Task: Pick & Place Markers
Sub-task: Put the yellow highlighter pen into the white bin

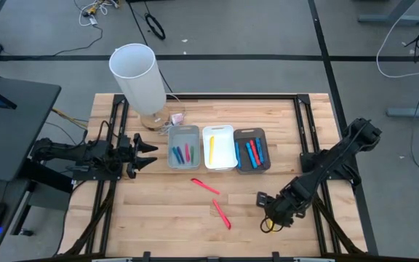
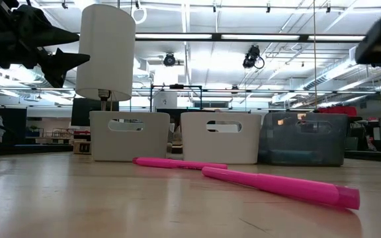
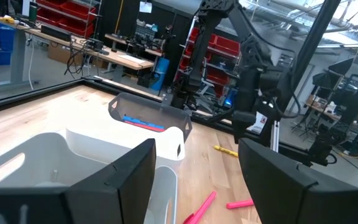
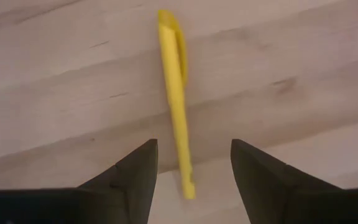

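Observation:
Two pink-red markers lie flat on the wooden table (image 1: 195, 211): one (image 1: 204, 185) nearer the bins, one (image 1: 222, 214) nearer the front; both show in the low view (image 2: 177, 162) (image 2: 280, 186). A yellow marker (image 4: 175, 99) lies flat under my right gripper (image 4: 191, 165), which is open, pointing down, its fingers standing on either side of the marker's near end without touching it; in the high view the gripper (image 1: 271, 220) is at the front right. My left gripper (image 1: 150, 154) is open and empty, held above the table left of the bins. Other markers lie in the bins.
Three bins stand in a row at mid-table: a grey one (image 1: 183, 147) with several markers, a white one (image 1: 219, 148) with a yellow marker, a dark one (image 1: 252, 150) with red and blue markers. A white lamp (image 1: 138, 78) stands at the far left.

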Robot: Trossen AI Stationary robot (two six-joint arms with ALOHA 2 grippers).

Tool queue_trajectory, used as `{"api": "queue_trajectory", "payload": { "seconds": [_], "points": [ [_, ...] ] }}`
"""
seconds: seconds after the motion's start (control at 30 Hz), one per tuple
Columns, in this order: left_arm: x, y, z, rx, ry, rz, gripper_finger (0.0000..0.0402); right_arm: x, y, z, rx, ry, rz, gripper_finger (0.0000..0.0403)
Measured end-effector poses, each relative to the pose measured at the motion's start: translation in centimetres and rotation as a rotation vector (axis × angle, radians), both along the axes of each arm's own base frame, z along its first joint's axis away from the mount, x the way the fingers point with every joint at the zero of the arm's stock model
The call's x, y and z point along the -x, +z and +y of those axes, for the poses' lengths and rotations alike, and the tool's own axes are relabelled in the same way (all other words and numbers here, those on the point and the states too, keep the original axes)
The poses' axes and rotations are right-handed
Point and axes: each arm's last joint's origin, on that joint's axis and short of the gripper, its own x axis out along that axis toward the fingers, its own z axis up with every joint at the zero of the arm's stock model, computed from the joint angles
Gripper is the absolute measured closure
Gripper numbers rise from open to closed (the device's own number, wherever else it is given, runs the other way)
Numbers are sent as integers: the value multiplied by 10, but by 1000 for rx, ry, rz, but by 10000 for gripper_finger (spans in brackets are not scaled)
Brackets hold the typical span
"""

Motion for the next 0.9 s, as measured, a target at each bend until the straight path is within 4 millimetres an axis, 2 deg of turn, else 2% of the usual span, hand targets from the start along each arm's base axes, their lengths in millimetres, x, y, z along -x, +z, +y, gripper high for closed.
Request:
{"api": "queue_trajectory", "payload": {
  "seconds": [0.27, 0.63, 0.8, 0.9],
  "points": [
    [0, 0, 0, 0, 0, -1, 168, 6, -22, -2, 17, 11, 11, 197],
    [0, 0, 0, 0, 0, -1, 168, -2, -42, 5, 24, 50, 23, 197],
    [0, 0, 0, 0, 0, -1, 168, -2, -44, 6, 16, 54, 42, 199],
    [0, 0, 0, 0, 0, -1, 168, -3, -44, 6, 8, 59, 42, 216]
  ]
}}
